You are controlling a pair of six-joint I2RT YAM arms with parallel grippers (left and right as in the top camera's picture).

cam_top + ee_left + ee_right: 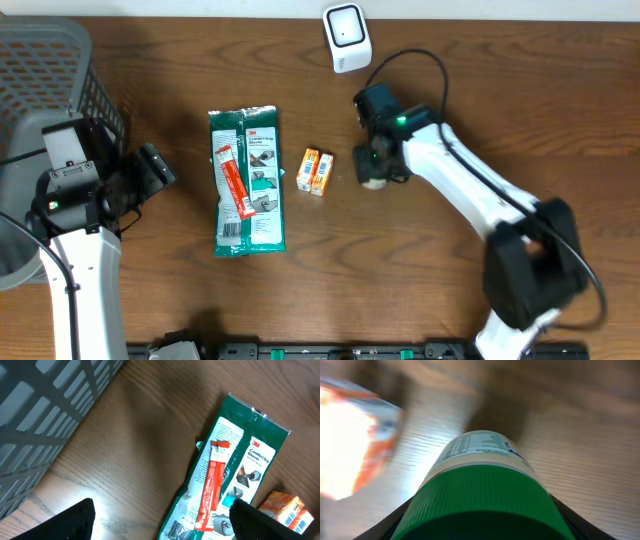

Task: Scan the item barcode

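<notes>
A white bottle with a green ribbed cap (pixel 480 475) fills the right wrist view, its label partly in sight. My right gripper (pixel 481 532) has a black finger pressed against each side of the cap, shut on it. From overhead the bottle (pixel 373 181) shows as a pale end under the right gripper (pixel 374 163), right of centre on the table. The white scanner (pixel 346 38) stands at the back edge. My left gripper (pixel 152 170) hangs open at the left, its fingers (pixel 75 521) spread over bare wood beside the green glove pack (pixel 235 475).
A green 3M glove pack (pixel 247 180) with a red strip lies mid-table. Two small orange boxes (pixel 318 171) lie just left of the bottle. A grey mesh basket (pixel 45 60) fills the back left corner, and its wall (pixel 45 405) shows in the left wrist view.
</notes>
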